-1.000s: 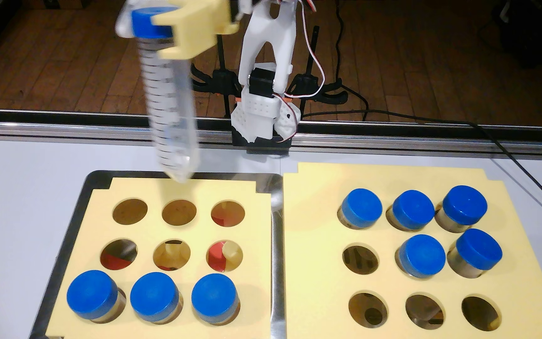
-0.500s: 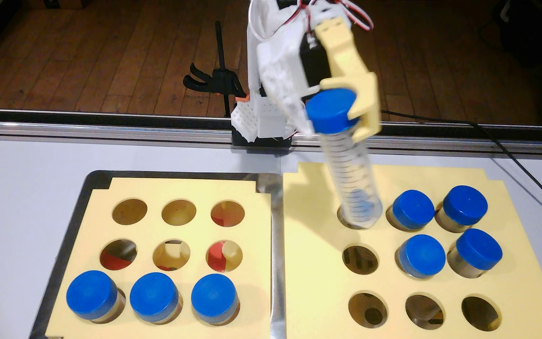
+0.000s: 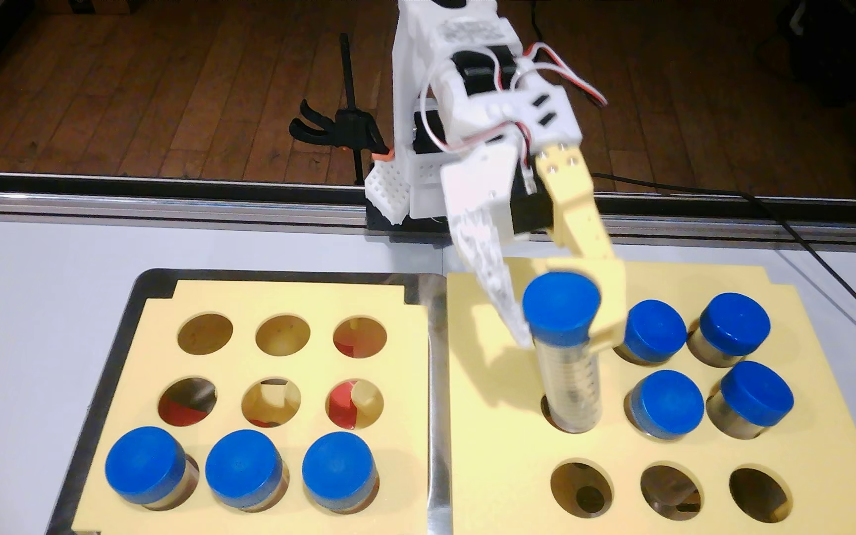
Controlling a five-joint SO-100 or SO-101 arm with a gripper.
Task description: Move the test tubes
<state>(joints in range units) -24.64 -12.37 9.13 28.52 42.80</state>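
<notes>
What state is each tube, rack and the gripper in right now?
gripper: shut on held tube, just below its cap.
held tube: upright, partly lowered into right rack's middle-row left hole.
right rack: five seated tubes; bottom-row holes empty.
left rack: three capped tubes in front row; six holes empty.

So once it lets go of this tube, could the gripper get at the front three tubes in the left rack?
Probably yes. Their blue caps stand clear above the left rack, and the rows behind them are empty. The gripper is currently shut on the tube.
</notes>
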